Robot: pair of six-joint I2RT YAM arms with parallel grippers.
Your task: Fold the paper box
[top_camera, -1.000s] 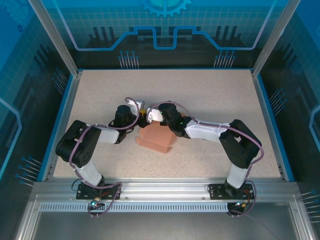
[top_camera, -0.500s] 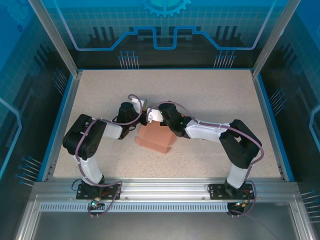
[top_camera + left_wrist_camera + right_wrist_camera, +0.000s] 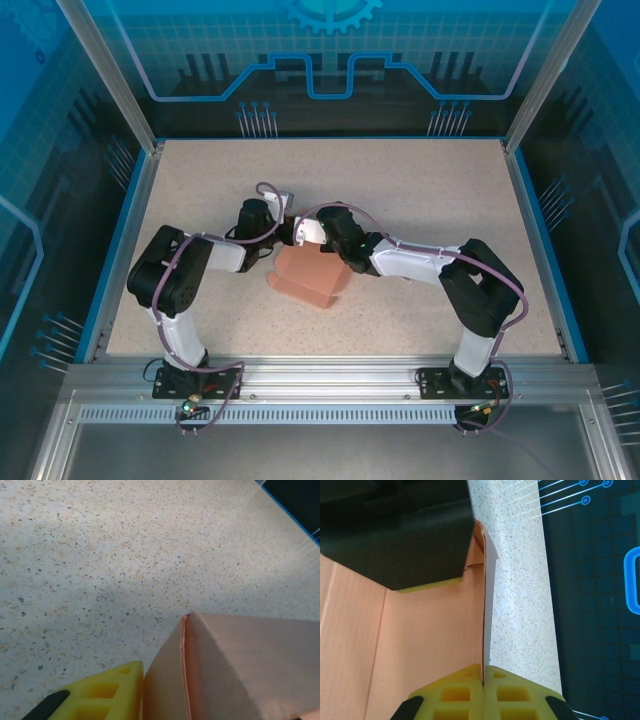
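Pinching paper box [image 3: 420,630] wall, right jaws clamped; left finger [image 3: 100,695] alongside.

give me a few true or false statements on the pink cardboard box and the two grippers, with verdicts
1. The salmon-pink cardboard paper box stands near the middle of the speckled table. True.
2. The right gripper is open and clear of the box. False: its yellow fingers are pinched shut on a thin box wall.
3. A yellow finger of the left gripper lies right beside the box's side. True.
4. The box lies flat as an unfolded sheet. False: its walls are raised, and the left wrist view shows a folded corner.
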